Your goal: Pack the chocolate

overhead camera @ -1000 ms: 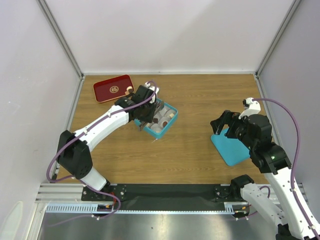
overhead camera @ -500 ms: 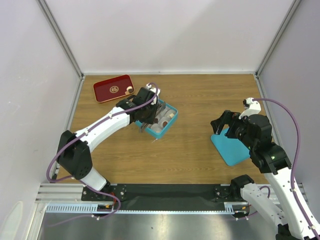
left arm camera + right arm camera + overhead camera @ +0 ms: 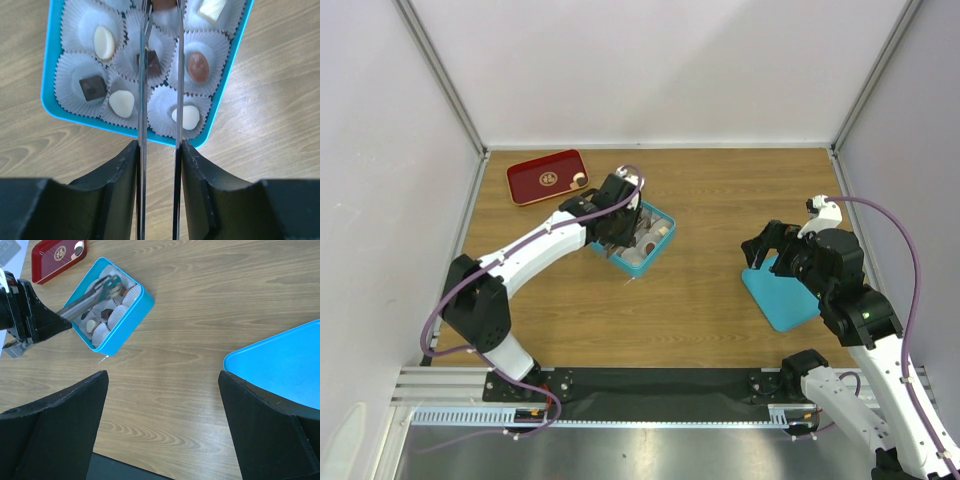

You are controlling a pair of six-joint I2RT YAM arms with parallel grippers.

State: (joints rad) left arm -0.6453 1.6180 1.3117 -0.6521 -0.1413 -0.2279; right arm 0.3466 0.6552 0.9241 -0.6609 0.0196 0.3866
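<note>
The teal box (image 3: 51,75) holds white paper cups with several chocolates, dark, brown and white, such as a brown oval (image 3: 197,66) and a dark square (image 3: 93,87). My left gripper (image 3: 160,150) holds metal tongs (image 3: 142,100) that reach over the box. The tong tips are open around a brown piece (image 3: 162,4) at the box's far side. In the top view the left gripper (image 3: 612,222) is over the box (image 3: 660,247). My right gripper (image 3: 770,255) is open and empty above the teal lid (image 3: 785,295). The right wrist view shows the box (image 3: 125,310) and the tongs (image 3: 92,297).
A red tray with a gold emblem (image 3: 540,178) lies at the back left with one small piece (image 3: 579,180) on its right end. The teal lid (image 3: 280,365) lies flat on the wooden table at the right. Grey walls enclose the table.
My left arm has shifted slightly while holding the tongs over the box. The right arm has not moved.
</note>
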